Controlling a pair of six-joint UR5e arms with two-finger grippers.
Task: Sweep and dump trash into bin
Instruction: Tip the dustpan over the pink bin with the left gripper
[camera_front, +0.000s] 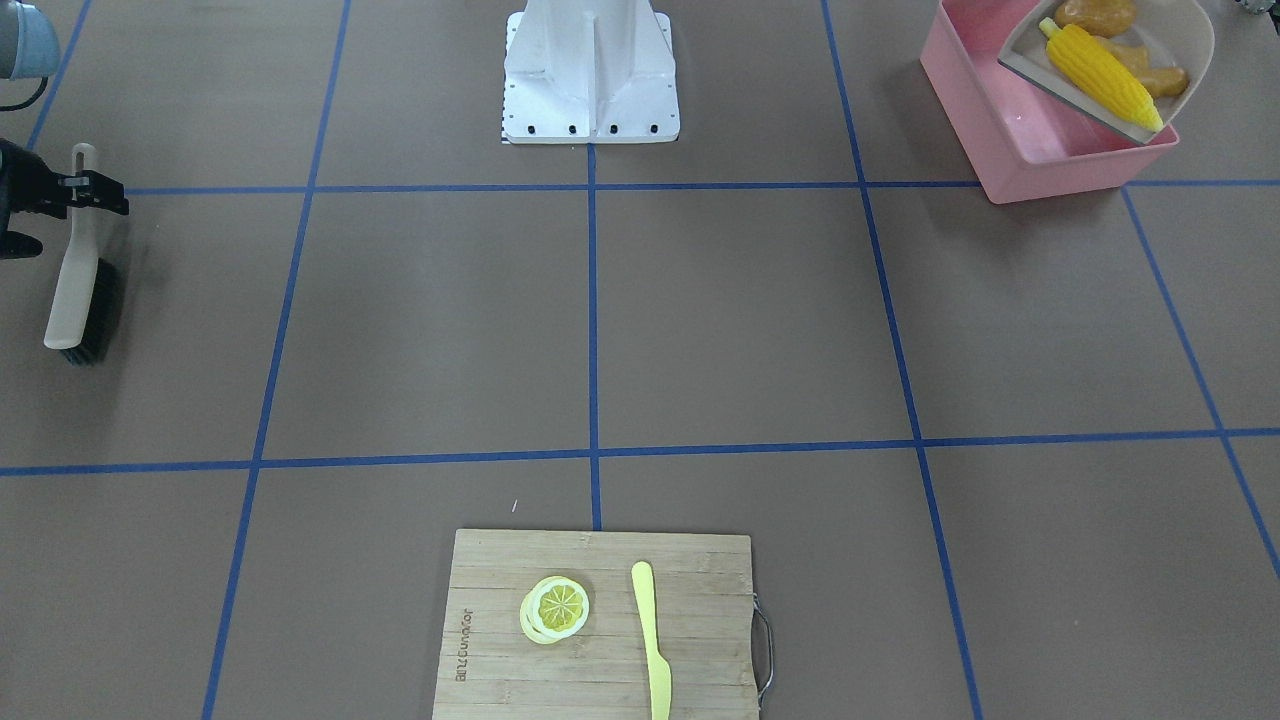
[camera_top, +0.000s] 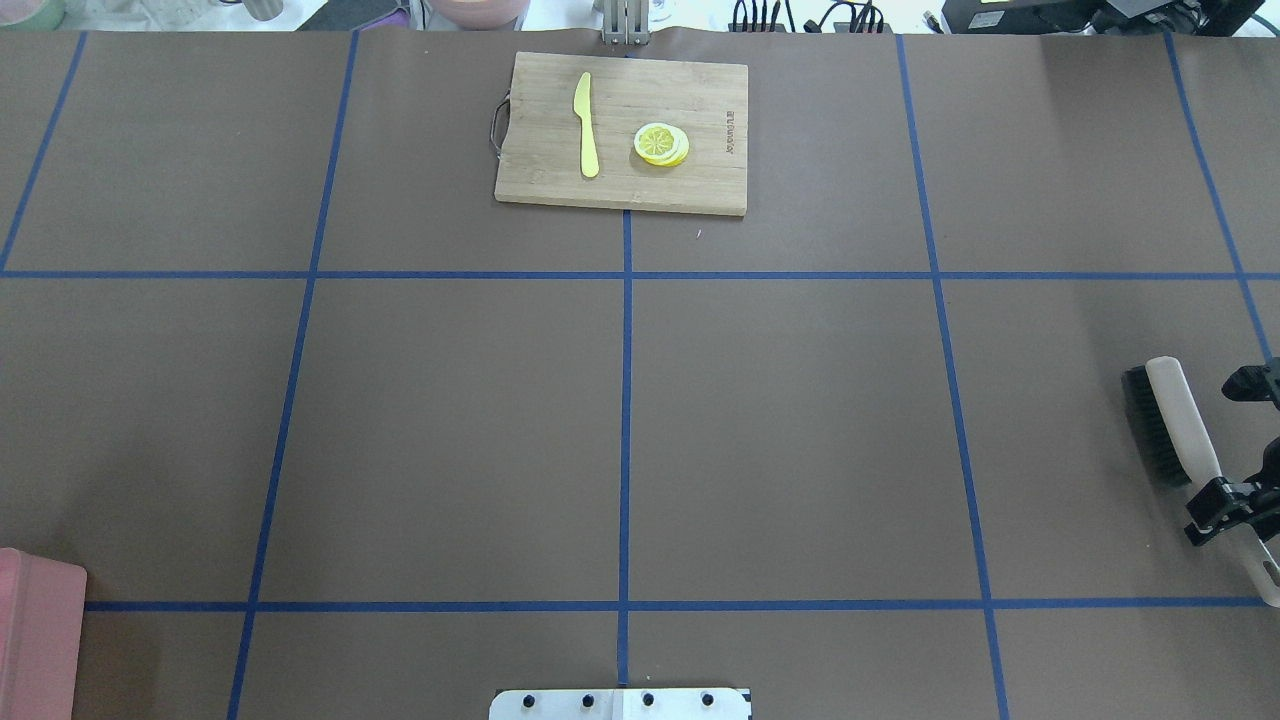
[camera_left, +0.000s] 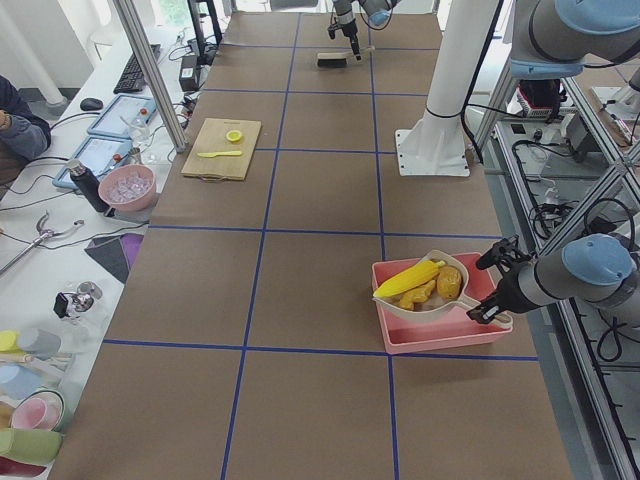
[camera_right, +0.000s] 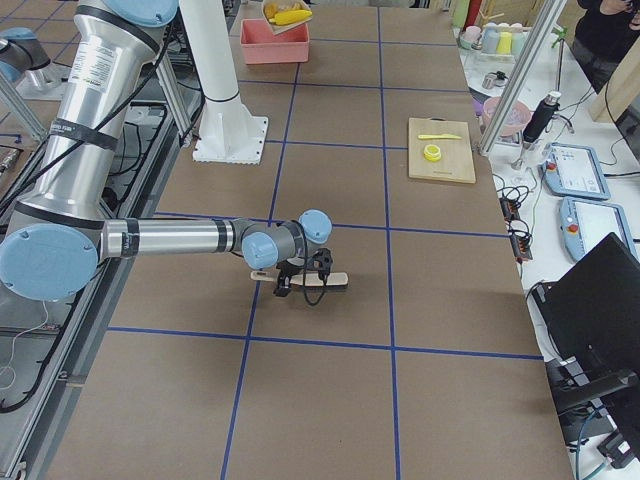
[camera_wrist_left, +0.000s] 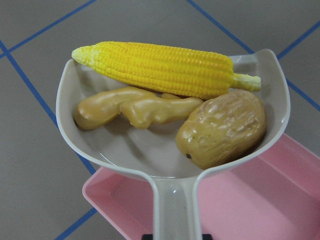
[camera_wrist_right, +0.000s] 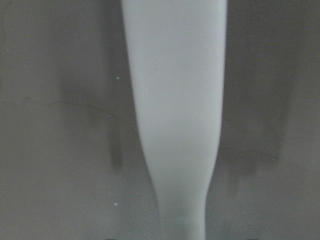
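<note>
The beige dustpan (camera_wrist_left: 115, 150) carries the yellow corn cob (camera_wrist_left: 160, 67), the tan ginger root (camera_wrist_left: 135, 107) and the brown potato (camera_wrist_left: 222, 127). It hangs tilted above the pink bin (camera_front: 1000, 150), near the robot base on my left side. My left gripper (camera_left: 495, 300) is shut on the dustpan's handle. My right gripper (camera_top: 1225, 500) is opening around the handle of a beige brush (camera_top: 1170, 420) with black bristles, which lies low on the table at my far right. The right wrist view shows only the brush handle (camera_wrist_right: 175, 100).
A wooden cutting board (camera_top: 690, 190) lies at the table's far edge, with a pale yellow knife (camera_top: 587, 125) and a lemon slice (camera_top: 660, 145) on it. The white robot base (camera_front: 590, 70) stands at the near middle. Blue tape lines cross the brown table.
</note>
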